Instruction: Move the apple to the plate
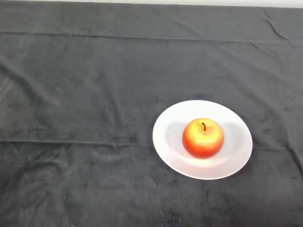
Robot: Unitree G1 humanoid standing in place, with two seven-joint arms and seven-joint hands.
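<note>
A red and yellow apple [203,138] with a short dark stem stands upright in the middle of a white round plate [236,151]. The plate lies on the dark cloth, right of the centre of the head view.
The dark cloth [85,118] covers the whole table and has a few creases. A pale strip [189,2] runs along the table's far edge at the top.
</note>
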